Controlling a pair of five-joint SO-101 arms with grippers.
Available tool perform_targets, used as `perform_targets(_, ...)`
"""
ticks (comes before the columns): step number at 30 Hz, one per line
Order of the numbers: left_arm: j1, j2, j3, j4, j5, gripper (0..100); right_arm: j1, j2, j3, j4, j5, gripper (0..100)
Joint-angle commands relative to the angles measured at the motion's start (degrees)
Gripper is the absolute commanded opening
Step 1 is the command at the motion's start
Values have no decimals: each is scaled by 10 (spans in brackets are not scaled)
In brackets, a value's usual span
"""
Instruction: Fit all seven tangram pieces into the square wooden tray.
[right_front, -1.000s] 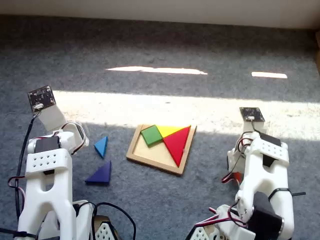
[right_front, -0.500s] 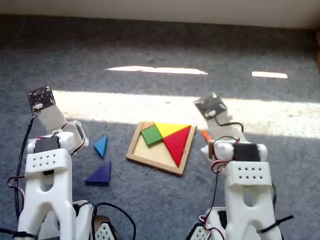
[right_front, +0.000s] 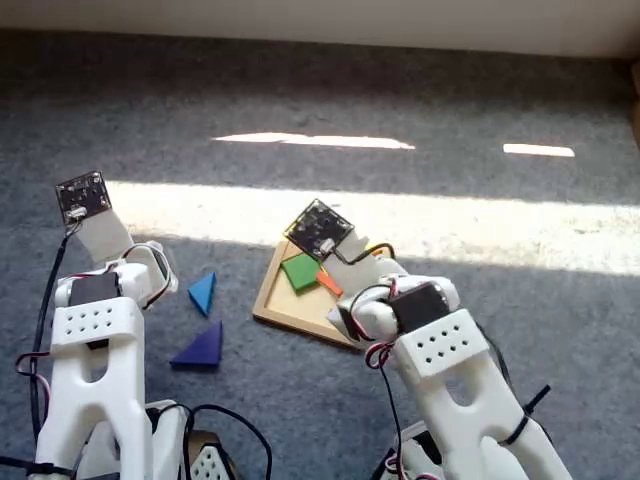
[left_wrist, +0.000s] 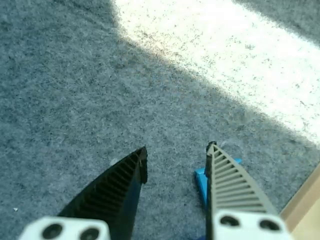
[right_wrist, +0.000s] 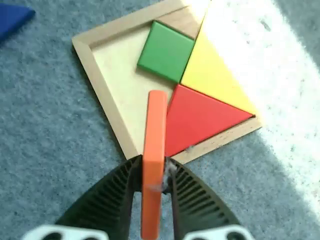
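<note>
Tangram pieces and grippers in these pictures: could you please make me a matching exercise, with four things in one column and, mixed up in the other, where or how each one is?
Things
1. green square wooden piece
2. orange flat piece
3. light blue triangular piece
4. left gripper

Places or states
A. open, above the grey carpet
B. lying in the square wooden tray, beside the yellow triangle
C. held edge-on in the shut right gripper
D. on the carpet, outside the tray

Pairs: 1-B, 2-C, 3-D, 4-A
</note>
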Motion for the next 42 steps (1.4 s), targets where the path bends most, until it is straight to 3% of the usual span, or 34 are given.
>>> perform_targets(1, -44, -14, -20, -6, 6, 197, -18, 76, -73, -30, -18, 5)
perform_targets(11, -69, -14, -28, -6, 7, 197, -51, 215, -103, -89, -64, 5)
perform_targets(30, -66, -14, -32, -6, 8, 197, -51, 284, -105, -102, -62, 5)
perform_targets(36, -66, -14, -32, -6, 8, 197, -51, 285, -104, -108, 25, 5)
perform_targets(42, -65, -14, -31, -6, 8, 197, -51, 285, -102, -153, 33, 5)
